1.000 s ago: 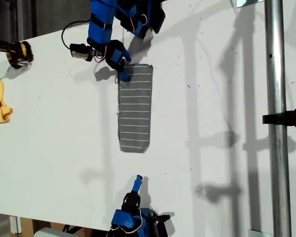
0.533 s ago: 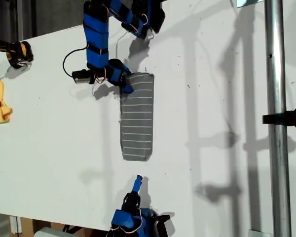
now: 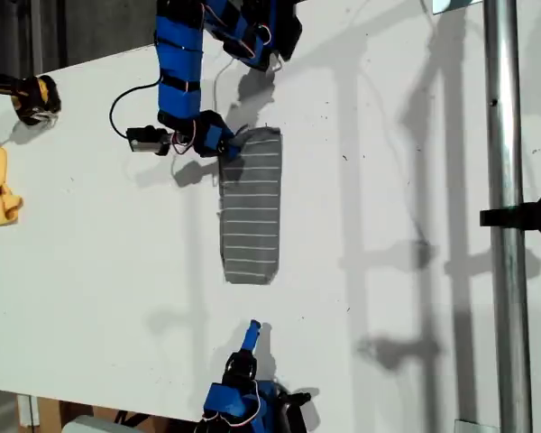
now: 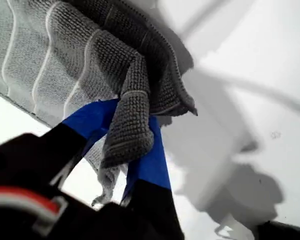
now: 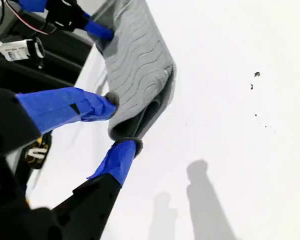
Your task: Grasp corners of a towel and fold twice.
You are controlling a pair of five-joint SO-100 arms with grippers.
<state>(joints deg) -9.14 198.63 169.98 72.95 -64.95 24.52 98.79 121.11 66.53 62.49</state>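
Towel [image 3: 250, 212] lies folded mid-table: soft, light, limp, so a bunched corner is the best hold. My first gripper [image 4: 127, 135] is clamped on its far corner [image 4: 130, 120]; my second gripper [image 5: 121, 125] waits parted, empty, at the near end.

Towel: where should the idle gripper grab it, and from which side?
Likely a corner of its free end, approached from the exterior view's bottom: the towel lies as a long strip, my first gripper pinches the far end, my second gripper, open, faces this one.
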